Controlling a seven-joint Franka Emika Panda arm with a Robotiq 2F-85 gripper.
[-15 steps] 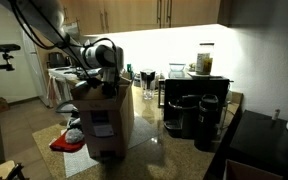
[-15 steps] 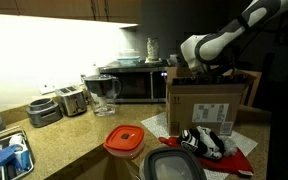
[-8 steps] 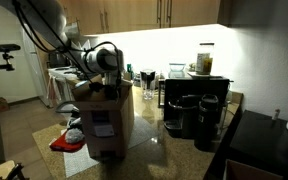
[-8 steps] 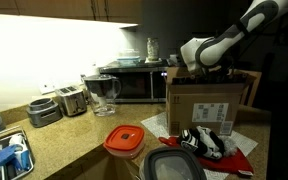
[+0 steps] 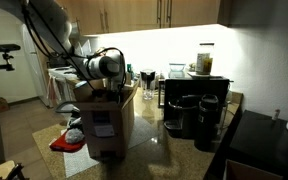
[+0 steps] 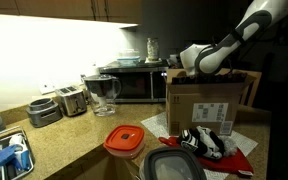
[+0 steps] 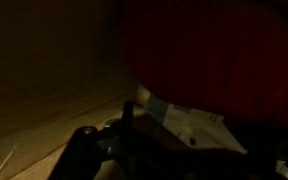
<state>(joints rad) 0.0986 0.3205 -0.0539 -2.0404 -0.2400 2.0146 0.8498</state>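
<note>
Plainly the gripper (image 5: 114,88) hangs inside the cardboard box (image 5: 109,120), flaps open for access, above a red thing (image 7: 214,60); its jaws stand wide apart

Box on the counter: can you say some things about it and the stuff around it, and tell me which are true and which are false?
1. The arm dips into the open top of the box. True.
2. The toaster stands on top of the box. False: it stands on the counter, well away from the box.
3. An orange lid lies on the counter. True.
4. The microwave is inside the box. False: it stands by the wall, beside the box.
5. In the wrist view, something red shows inside the dark box. True.
</note>
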